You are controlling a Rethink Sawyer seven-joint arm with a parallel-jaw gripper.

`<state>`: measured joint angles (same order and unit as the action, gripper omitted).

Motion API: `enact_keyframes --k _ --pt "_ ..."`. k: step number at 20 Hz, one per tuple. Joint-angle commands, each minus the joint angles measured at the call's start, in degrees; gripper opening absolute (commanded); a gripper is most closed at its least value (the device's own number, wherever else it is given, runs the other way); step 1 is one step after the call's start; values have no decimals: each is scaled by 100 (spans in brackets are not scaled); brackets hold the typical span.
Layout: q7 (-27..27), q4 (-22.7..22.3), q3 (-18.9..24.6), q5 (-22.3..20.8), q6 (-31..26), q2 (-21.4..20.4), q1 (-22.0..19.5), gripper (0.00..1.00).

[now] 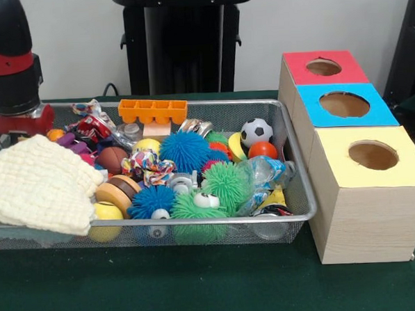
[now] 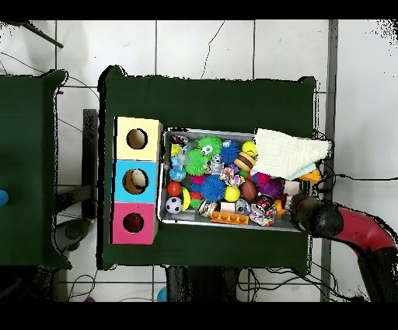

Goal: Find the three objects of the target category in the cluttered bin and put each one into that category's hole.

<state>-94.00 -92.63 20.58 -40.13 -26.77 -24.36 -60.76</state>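
Front view: toy-crammed silver mesh bin [image 1: 300,166].

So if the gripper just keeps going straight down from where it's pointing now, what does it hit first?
Probably the clutter in the far corner of the wire-mesh bin, beside the cream cloth. The arm hangs over that corner, but the gripper's tip is hidden, so the exact toy is unclear.

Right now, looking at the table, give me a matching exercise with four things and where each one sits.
Things:
1. soccer ball
2. orange tray
3. cream cloth
4. red-topped hole

Places:
A. draped over the basket's end under the arm
B. along the basket's wall nearest the pedestal
C. box farthest from the front camera
D. basket end nearest the boxes

Pairs: 1-D, 2-B, 3-A, 4-C
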Motion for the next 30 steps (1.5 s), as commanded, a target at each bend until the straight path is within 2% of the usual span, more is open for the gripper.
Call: enact_keyframes --k 1,7,11,14,20,27,30 --pt "739 301 -252 -841 29 783 -68 0" --pt "912 210 -180 -795 -218 647 -37 0" --pt "912 103 -127 -604 -445 500 -32 0" --pt "1044 -63 -61 -399 -812 189 -43 0" --pt "1351 -541 170 170 -1820 -845 -74 0" --pt "1338 -789 355 258 -2143 -1301 -181 0" --pt "1261 -865 412 236 -2158 -1356 -208 0"
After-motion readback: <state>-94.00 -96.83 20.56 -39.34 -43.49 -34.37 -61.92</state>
